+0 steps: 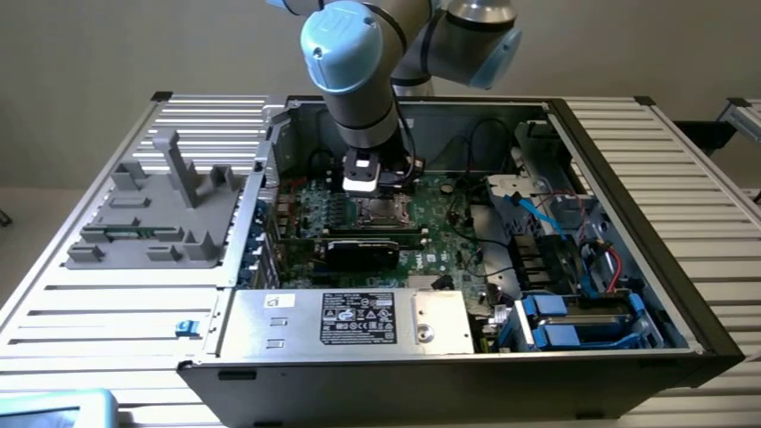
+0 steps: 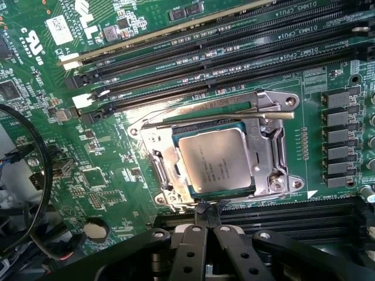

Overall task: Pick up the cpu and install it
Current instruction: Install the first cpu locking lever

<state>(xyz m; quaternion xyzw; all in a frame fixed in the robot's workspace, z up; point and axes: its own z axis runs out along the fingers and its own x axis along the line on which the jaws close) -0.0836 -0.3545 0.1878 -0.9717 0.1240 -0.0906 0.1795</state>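
One arm (image 1: 363, 80) reaches down from above into an open computer case (image 1: 666, 294) that lies on its side on a bench of pale ribbed metal slats (image 1: 678, 152), with a plain grey-beige wall behind. On the slats to the exterior view's left of the case sits a grey plastic fixture (image 1: 155, 214) with upright posts, and at the near wall of the case a silver box with a white label (image 1: 356, 318) is mounted. From where I stand the green motherboard (image 1: 440, 241) is crowded with black cables, blue drive brackets (image 1: 553, 321) and a dark card, and the arm's wrist hangs right over the socket area. Up close, the wrist view brings out what the wider view loses: the cpu (image 2: 221, 161), silver-topped with printed lettering, lies flat inside the metal socket frame (image 2: 275, 134), whose retaining lever crosses just beside the chip's far edge, with long black memory slots (image 2: 222, 52) beyond. The gripper (image 2: 209, 206) has its black fingertips pinched together with nothing between them, hovering at the frame's near edge, just clear of the chip.
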